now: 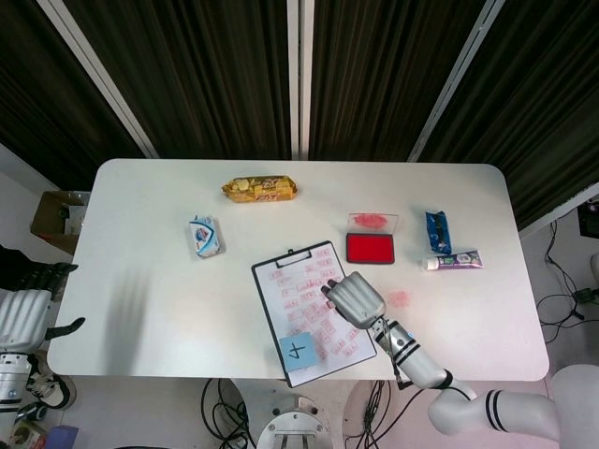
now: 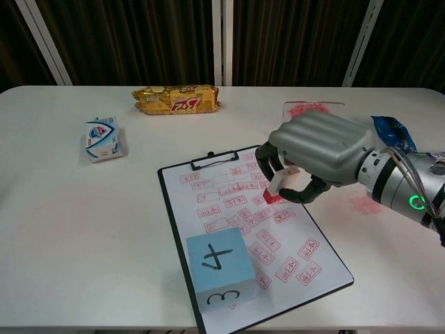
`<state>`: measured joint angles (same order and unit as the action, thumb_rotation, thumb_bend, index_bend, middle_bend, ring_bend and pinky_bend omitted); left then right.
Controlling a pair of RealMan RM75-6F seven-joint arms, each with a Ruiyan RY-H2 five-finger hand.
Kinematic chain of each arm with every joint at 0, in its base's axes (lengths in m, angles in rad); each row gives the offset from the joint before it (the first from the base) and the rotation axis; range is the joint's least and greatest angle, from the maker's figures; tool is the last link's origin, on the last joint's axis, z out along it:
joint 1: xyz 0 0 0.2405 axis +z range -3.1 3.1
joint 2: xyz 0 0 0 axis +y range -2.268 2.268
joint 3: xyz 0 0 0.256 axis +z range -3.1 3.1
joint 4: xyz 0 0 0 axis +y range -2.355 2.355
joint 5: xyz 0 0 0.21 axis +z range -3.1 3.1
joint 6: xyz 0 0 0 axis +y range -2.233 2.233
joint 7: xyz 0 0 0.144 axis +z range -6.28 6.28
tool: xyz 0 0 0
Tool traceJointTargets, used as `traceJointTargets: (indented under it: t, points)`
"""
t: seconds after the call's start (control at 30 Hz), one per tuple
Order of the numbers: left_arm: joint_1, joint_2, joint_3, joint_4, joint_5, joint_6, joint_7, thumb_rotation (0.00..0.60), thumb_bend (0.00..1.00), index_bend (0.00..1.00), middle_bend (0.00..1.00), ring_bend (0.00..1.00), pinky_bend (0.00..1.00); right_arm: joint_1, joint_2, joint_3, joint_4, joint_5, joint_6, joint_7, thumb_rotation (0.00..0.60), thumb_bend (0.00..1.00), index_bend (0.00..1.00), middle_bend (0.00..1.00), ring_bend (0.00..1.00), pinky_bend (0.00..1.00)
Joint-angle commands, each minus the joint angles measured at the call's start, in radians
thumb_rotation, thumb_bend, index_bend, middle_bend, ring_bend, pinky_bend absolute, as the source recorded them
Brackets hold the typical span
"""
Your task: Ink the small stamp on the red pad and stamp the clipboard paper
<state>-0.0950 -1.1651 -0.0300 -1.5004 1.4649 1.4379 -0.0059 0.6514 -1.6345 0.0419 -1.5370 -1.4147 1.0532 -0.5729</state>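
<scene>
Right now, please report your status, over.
Right hand holds small stamp over clipboard paper. Left hand idle beside table. Blue cube on paper.

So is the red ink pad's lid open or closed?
Open. In the head view the ink pad shows its bare red surface, and its clear, ink-smeared lid stands flipped up behind it.

Cube (image 2: pixel 217 269) on clipboard (image 2: pixel 314 282), front-left corner.

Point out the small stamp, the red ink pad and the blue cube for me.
small stamp (image 2: pixel 277 188), chest view, white body below the fingers
red ink pad (image 1: pixel 371 248), head view, middle of the red surface
blue cube (image 2: pixel 216 259), chest view, top face with the 4
</scene>
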Motion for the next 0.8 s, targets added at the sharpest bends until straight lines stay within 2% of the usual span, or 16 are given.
traceJointTargets:
  t: [0.03, 0.23, 0.5, 0.8]
  points:
    - [-0.001, -0.003, 0.000, 0.000, 0.000, -0.001, 0.001, 0.600, 0.00, 0.19, 0.19, 0.16, 0.25, -0.025, 0.072, 0.009, -0.083, -0.038, 0.058, 0.023, 0.600, 0.48, 1.00, 0.90, 0.92, 0.98]
    - [-0.007, -0.008, 0.001, -0.002, 0.004, -0.009, 0.007, 0.600, 0.00, 0.19, 0.19, 0.16, 0.25, -0.059, 0.133, -0.020, -0.098, -0.019, 0.063, 0.008, 0.600, 0.48, 1.00, 0.90, 0.92, 0.98]
    - [-0.006, -0.010, 0.004, -0.006, 0.004, -0.011, 0.014, 0.600, 0.00, 0.19, 0.19, 0.16, 0.25, -0.090, 0.148, -0.046, -0.005, 0.056, 0.023, -0.010, 0.600, 0.48, 1.00, 0.90, 0.92, 0.98]
    - [-0.011, -0.014, 0.005, -0.002, 0.003, -0.020, 0.013, 0.600, 0.00, 0.19, 0.19, 0.16, 0.25, -0.112, 0.137, -0.050, 0.077, 0.115, -0.007, -0.009, 0.600, 0.48, 1.00, 0.90, 0.92, 0.98]
